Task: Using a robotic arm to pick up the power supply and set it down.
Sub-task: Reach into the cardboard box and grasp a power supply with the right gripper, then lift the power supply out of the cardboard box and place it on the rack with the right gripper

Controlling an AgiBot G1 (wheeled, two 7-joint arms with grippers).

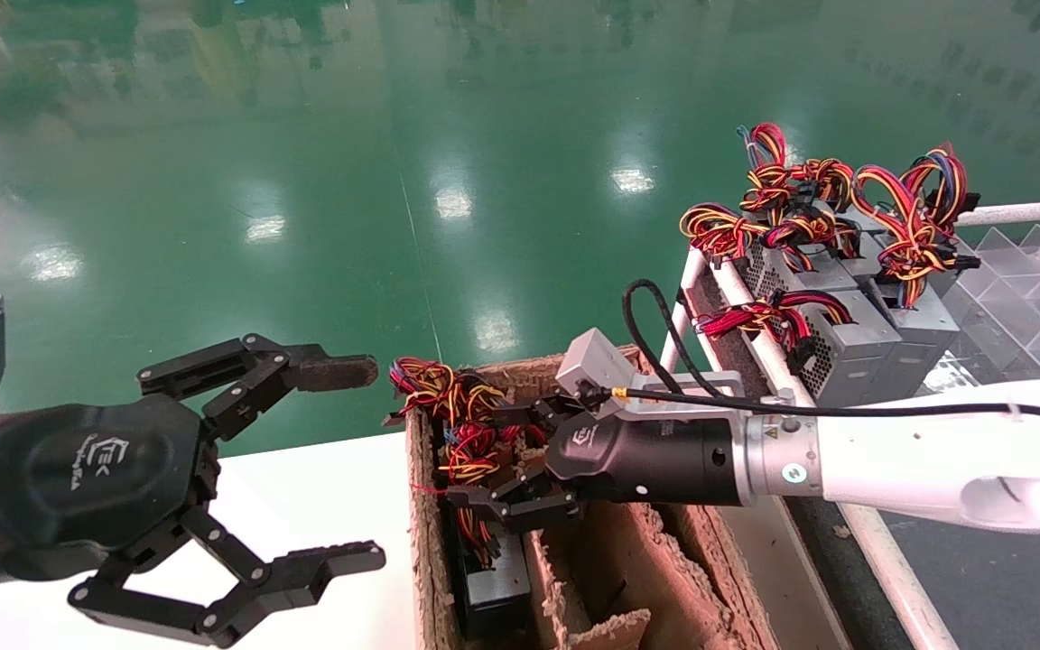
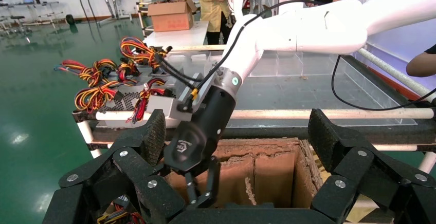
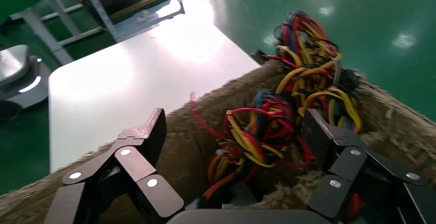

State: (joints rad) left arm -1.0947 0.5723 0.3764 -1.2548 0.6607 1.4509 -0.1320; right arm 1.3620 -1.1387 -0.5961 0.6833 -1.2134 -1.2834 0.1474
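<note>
My right arm [image 1: 917,447] reaches across in front of me, wrist level, its gripper [image 1: 506,465] spread wide with the fingers pointing away from the wrist. My left gripper [image 1: 240,492] hangs off to that arm's far side, fingers wide apart too.

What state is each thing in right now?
right end effector: open, reaching into the cardboard box among the wire bundle.
left end effector: open, idle over the white table.
power supply: standing in the box, ungrasped.
stacked power supplies: on the rack.

Wire-tangled power supply [image 1: 484,578] in box [image 1: 421,542]
</note>
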